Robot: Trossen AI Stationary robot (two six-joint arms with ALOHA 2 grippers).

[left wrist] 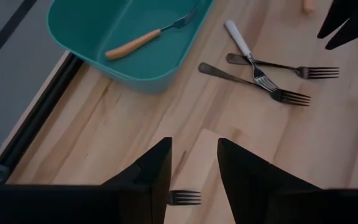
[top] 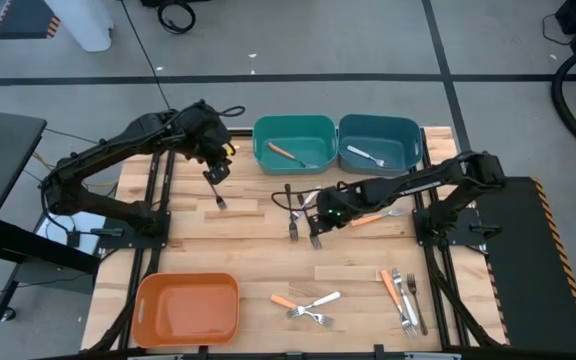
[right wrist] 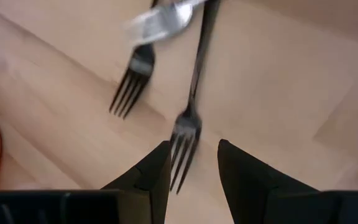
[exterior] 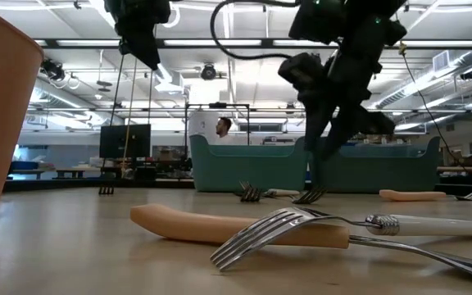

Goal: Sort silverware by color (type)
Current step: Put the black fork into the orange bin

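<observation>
Left gripper [top: 217, 178]: you see its fingers parted, holding nothing, above a dark fork [top: 220, 202] near the table's left back.
Teal bin [top: 294, 124]: holds one orange-handled fork [top: 286, 153].
Right gripper [top: 320, 221]: your view shows it unclenched, empty, low over dark forks [top: 302, 212] at mid-table.
Blue bin [top: 380, 125]: one white-handled fork [top: 365, 155] inside.
Front right: more forks [top: 402, 298] lie loose.

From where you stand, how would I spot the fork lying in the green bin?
Look at the far edge of the wooden table, where two bins sit side by side. The teal bin, nearer the left arm, holds one fork. Its orange handle sets it apart from the white-handled fork in the blue bin next door.
</observation>
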